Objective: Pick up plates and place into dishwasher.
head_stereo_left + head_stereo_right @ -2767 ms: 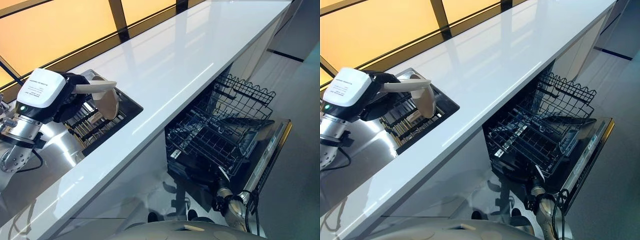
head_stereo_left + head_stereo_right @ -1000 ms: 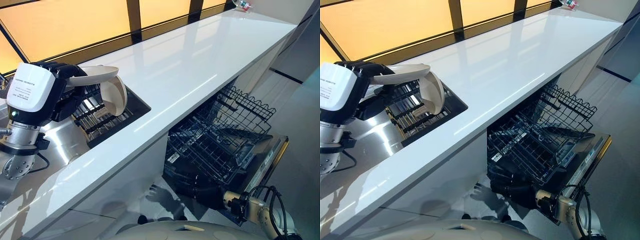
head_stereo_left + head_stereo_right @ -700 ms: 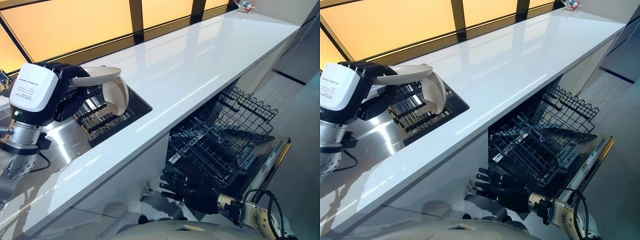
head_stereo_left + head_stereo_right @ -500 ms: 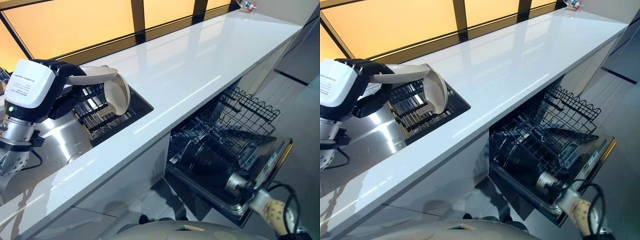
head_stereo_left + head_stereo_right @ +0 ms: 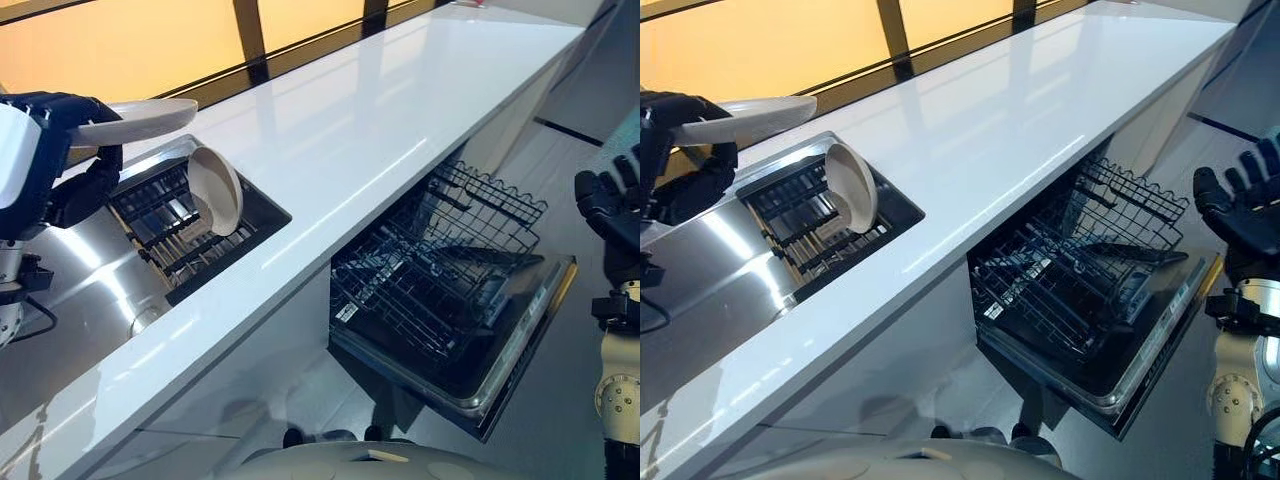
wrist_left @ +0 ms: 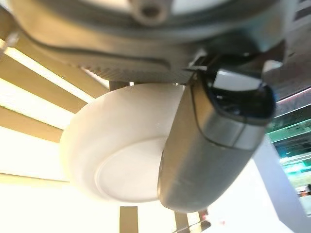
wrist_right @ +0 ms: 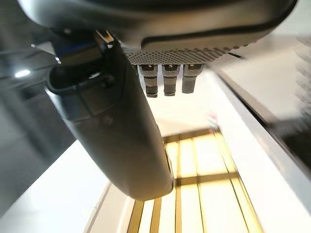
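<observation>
My left hand (image 5: 80, 180) is shut on a white plate (image 5: 138, 118), holding it flat above the back left of the sink (image 5: 262, 222). The left wrist view shows that plate's underside (image 6: 116, 165) with my thumb (image 6: 214, 145) pressed across it. A second cream plate (image 5: 216, 190) stands on edge in the dark rack inside the sink. Below the counter the dishwasher door (image 5: 525, 345) hangs down and its wire rack (image 5: 440, 265) is pulled out. Raised at the far right, beside the dishwasher, my right hand (image 5: 612, 208) is open and holds nothing.
A long glossy white counter (image 5: 380, 110) runs from the sink to the far right, over the dishwasher. A steel drainer (image 5: 80, 280) lies left of the sink. Amber window panels with dark frames (image 5: 250, 25) stand behind the counter. Grey floor (image 5: 580, 100) lies to the right.
My left hand has lifted the plate up and left, away from the plate standing in the rack. My right hand came up from over the open dishwasher and rose to the right side.
</observation>
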Robot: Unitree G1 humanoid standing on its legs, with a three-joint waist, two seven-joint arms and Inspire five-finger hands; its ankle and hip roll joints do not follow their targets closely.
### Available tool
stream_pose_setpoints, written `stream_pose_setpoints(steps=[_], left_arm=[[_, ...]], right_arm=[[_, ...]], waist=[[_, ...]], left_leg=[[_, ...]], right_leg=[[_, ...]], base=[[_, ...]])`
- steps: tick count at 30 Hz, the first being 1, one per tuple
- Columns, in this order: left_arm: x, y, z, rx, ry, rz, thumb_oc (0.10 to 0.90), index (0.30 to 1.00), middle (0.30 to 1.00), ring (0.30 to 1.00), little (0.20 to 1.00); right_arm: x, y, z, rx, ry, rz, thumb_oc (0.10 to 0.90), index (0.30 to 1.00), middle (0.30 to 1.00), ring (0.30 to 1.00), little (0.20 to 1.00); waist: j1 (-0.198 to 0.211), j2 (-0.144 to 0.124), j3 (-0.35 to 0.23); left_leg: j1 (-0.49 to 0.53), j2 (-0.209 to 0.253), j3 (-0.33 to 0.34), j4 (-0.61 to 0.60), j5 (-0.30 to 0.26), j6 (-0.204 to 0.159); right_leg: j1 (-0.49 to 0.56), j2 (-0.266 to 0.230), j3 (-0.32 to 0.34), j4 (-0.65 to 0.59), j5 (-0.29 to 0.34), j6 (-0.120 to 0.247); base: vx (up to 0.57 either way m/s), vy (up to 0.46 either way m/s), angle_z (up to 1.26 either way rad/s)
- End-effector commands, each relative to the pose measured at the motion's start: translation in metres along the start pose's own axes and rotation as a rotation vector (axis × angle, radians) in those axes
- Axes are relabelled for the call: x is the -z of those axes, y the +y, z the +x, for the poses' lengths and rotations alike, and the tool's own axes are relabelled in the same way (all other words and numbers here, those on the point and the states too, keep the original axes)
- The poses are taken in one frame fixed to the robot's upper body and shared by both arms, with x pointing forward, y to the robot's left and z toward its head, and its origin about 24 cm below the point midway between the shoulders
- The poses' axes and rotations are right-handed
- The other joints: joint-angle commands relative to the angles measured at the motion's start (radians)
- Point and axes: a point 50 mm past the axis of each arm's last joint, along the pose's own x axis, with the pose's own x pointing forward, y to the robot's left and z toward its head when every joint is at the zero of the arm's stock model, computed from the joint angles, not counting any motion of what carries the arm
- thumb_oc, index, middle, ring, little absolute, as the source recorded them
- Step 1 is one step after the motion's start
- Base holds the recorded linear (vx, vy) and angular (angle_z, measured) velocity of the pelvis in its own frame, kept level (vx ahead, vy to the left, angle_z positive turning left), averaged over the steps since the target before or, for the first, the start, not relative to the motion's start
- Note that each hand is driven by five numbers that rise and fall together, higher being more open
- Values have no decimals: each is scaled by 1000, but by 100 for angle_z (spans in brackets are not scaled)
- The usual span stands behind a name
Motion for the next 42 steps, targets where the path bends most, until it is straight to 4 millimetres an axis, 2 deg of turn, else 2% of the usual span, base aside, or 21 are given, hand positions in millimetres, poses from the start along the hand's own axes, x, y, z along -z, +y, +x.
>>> stream_pose_setpoints(steps=[1, 3, 8, 12, 16, 20, 28, 37, 40, 42], left_arm=[[-8, 56, 46, -351, -109, -12, 100, 300, 300, 300, 200], [-21, 56, 55, -388, -175, -67, 100, 300, 300, 300, 200], [-50, 48, 69, -369, -305, -190, 100, 300, 300, 300, 200], [-77, 36, 84, -253, -413, -277, 100, 300, 300, 300, 200], [-91, 28, 96, -151, -460, -330, 100, 300, 300, 300, 200], [-96, 21, 105, -97, -472, -384, 100, 300, 300, 300, 200], [-101, 9, 110, -39, -471, -444, 100, 300, 300, 300, 200], [-102, 6, 112, -24, -478, -441, 100, 300, 300, 300, 200], [-100, 6, 112, -24, -472, -427, 100, 300, 300, 300, 200], [-98, 5, 112, -25, -462, -413, 100, 300, 300, 300, 200]], right_arm=[[-74, 46, 33, -264, -413, -46, 800, 900, 900, 900, 900], [-71, 65, 36, -393, -370, -70, 800, 900, 900, 900, 900], [-70, 95, 39, -518, -382, -240, 800, 900, 900, 900, 900], [-82, 123, 46, -594, -476, -428, 800, 900, 900, 900, 900], [-92, 139, 50, -594, -608, -662, 800, 900, 900, 900, 900], [-99, 151, 55, -604, -684, -770, 800, 900, 900, 900, 900], [-99, 168, 55, -669, -704, -786, 800, 900, 900, 900, 900], [-90, 185, 46, -930, -606, -776, 800, 900, 900, 900, 900], [-91, 184, 49, -909, -599, -796, 800, 900, 900, 900, 900], [-90, 177, 57, -809, -611, -868, 800, 900, 900, 900, 900]], waist=[[1, -5, -20], [9, -7, -20], [24, -14, -30], [36, -17, -31], [38, -18, -28], [42, -22, -25], [46, -25, -23], [50, -30, -30], [50, -31, -31], [50, -31, -31]], left_leg=[[46, -58, 3, 7, -104, 41], [47, -58, -1, 7, -103, 39], [46, -58, -6, 7, -103, 32], [45, -58, -11, 7, -103, 28], [46, -56, -11, 7, -103, 27], [47, -56, -11, 7, -103, 28], [51, -53, -10, 7, -102, 29], [51, -52, -12, 7, -99, 26], [51, -52, -13, 7, -98, 25], [52, -51, -14, 7, -99, 24]], right_leg=[[-2, 76, 5, 34, -9, 4], [0, 75, -5, 36, -11, 3], [7, 75, -20, 24, -9, 3], [12, 78, -27, 17, -6, 3], [13, 79, -29, 22, -9, 4], [12, 81, -29, 27, -11, 5], [15, 85, -28, 34, -16, 1], [18, 83, -36, 37, -21, -1], [19, 84, -37, 37, -21, -2], [21, 85, -36, 37, -22, -3]], base=[[0, 0, 0], [0, 0, 0], [9, -17, 5], [12, -26, 7], [1, -16, 6], [-1, -4, 1], [0, 0, 0], [4, -2, 2], [0, 0, 0], [0, 0, 0]])
